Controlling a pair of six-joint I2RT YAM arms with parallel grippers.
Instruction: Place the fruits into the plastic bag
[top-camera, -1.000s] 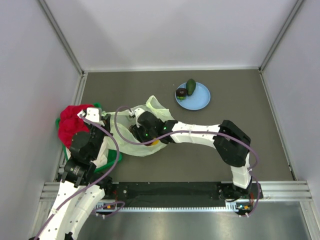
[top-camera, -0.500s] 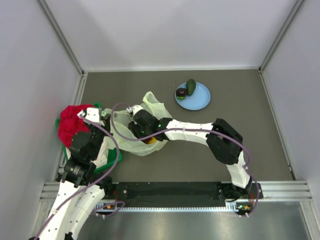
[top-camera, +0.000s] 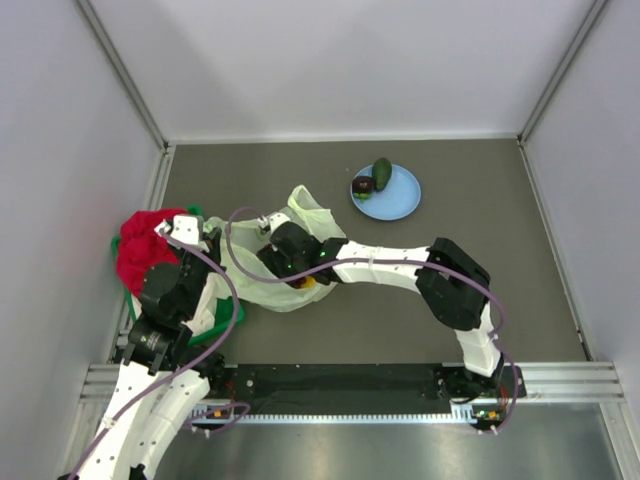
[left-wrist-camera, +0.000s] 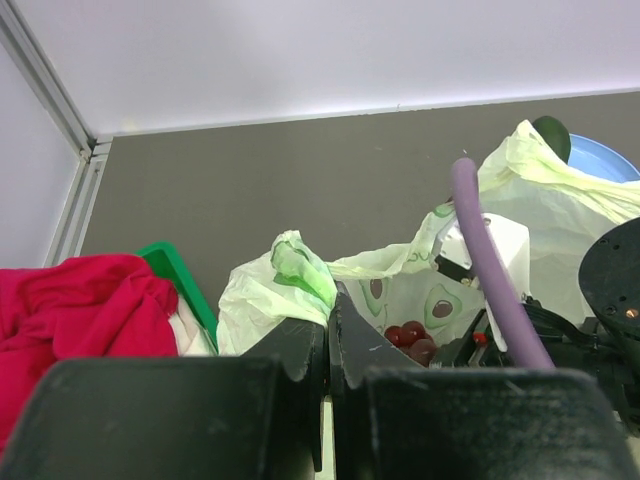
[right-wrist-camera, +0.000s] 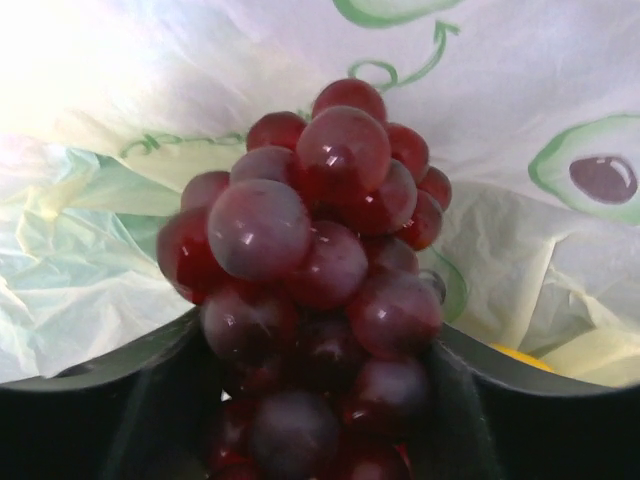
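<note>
No legible text, labels, brands or numbers in any view. The bag (right-wrist-camera: 520, 250) bears avocado prints (right-wrist-camera: 595, 170) only.

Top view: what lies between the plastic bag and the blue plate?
Nothing. Only bare grey tabletop separates the plastic bag from the blue plate. The top external view shows this.

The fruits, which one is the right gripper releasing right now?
The dark red grape bunch, being released by the right gripper inside the plastic bag. The green avocado and the small dark fruit lie apart on the blue plate.
</note>
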